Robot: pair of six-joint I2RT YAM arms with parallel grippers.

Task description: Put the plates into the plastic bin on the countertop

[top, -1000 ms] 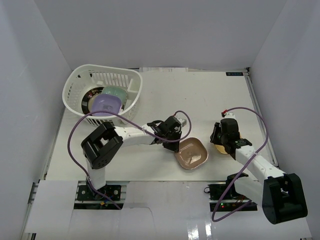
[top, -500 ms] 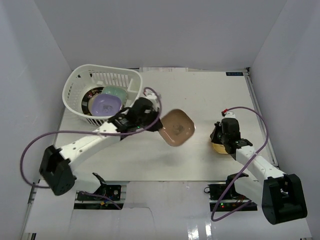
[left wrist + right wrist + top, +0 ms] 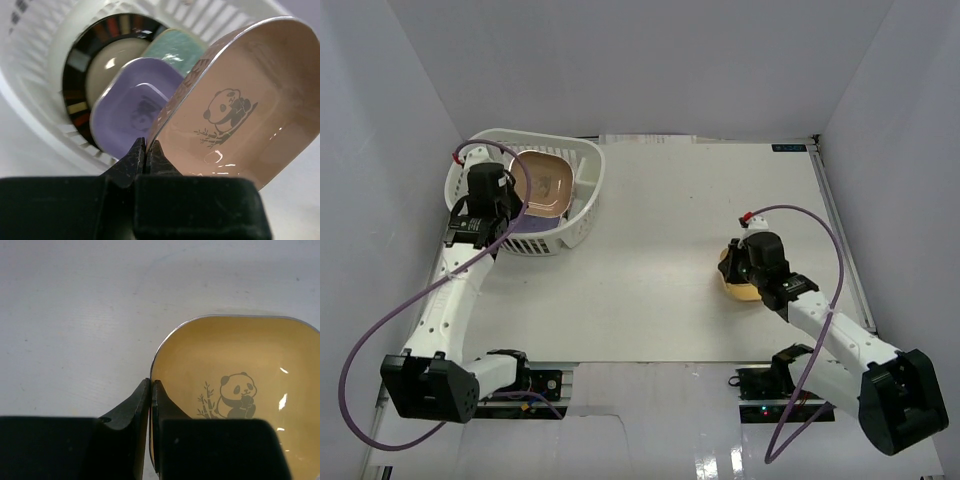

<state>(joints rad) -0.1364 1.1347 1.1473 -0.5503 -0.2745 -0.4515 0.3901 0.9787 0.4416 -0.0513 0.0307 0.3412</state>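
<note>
A brown-pink plate (image 3: 544, 185) (image 3: 240, 110) with a panda print hangs tilted over the plastic bin (image 3: 588, 172). My left gripper (image 3: 512, 192) (image 3: 146, 150) is shut on that plate's rim. Inside the bin (image 3: 30, 75) lie a purple plate (image 3: 132, 110), a mint plate (image 3: 175, 47) and a round dark-rimmed plate (image 3: 107, 62). At the right of the countertop (image 3: 650, 260), my right gripper (image 3: 738, 268) (image 3: 151, 388) is shut on the left rim of a yellow plate (image 3: 740, 290) (image 3: 240, 360).
White walls enclose the countertop on three sides. Purple cables loop from both arms, the left one (image 3: 380, 320) hanging out past the table's left edge. A raised strip (image 3: 835, 230) runs along the table's right side.
My left arm swung the brown-pink plate from mid-table to over the bin. My right gripper closed on the yellow plate and moved it a little to the left.
</note>
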